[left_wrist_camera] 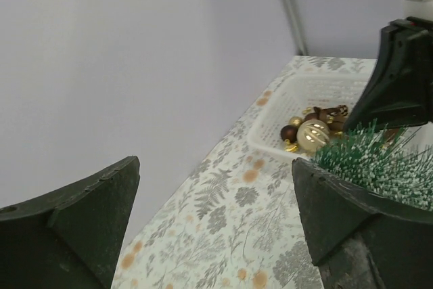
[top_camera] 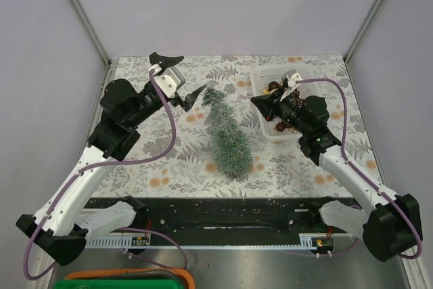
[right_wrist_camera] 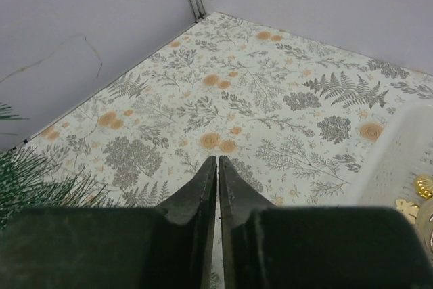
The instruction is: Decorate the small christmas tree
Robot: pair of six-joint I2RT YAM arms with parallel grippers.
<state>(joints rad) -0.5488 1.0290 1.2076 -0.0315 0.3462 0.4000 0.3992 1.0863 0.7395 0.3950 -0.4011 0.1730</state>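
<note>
In the middle of the counter [top_camera: 298,167], standing upright: the small christmas tree [top_camera: 224,130], with its narrow tip at the top and its broad end at the bottom. Frosted green bristles all along it; base not clearly made out from above.

Just left of the tip, the left end effector [top_camera: 193,72] — spread wide, nothing between the fingers. In the left wrist view, bristles lying right beside the right-hand finger. Contact with them: impossible to tell.

Right of the tree, toward the far right of the counter, a white basket [top_camera: 298,72] holding gold and brown baubles [left_wrist_camera: 312,135].

Over the basket's left rim, close to the tree's upper half, the right end effector [right_wrist_camera: 218,160] — fingers all but together, only a thin slit between them, gripping nothing. Under those fingers in the right wrist view, bare flowered counter, with a few bristles at the left edge and a corner of the basket at the right.
</note>
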